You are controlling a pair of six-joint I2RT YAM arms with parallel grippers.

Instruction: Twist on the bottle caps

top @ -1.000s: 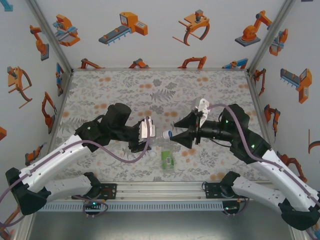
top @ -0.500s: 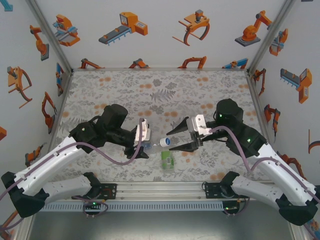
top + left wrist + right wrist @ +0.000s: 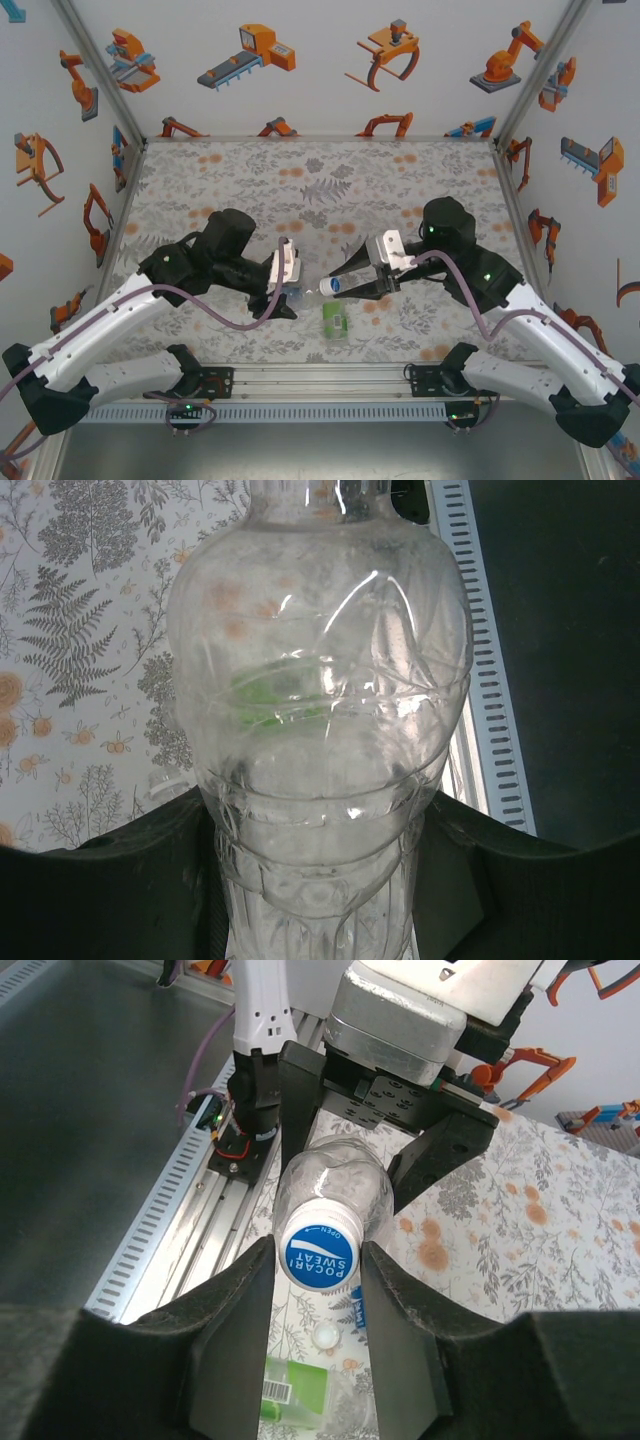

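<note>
You have the left fingers (image 3: 291, 297) clamped on the clear bottle (image 3: 320, 710), held level above the surface (image 3: 250, 180) so its neck faces the right fingers (image 3: 320, 1285). These closely flank the Pocari Sweat cap (image 3: 320, 1252) on that neck, placed for twisting; whether they actually grip it cannot be told.

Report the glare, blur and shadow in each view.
Left wrist: white glare streaks cross the clear plastic bottle, and a green patch shows blurred through it. Right wrist: the blue-printed white cap is sharp, while the right gripper's black fingers are almost featureless dark. Top external: light is even, with no harsh shadows on the fern-patterned table.
</note>
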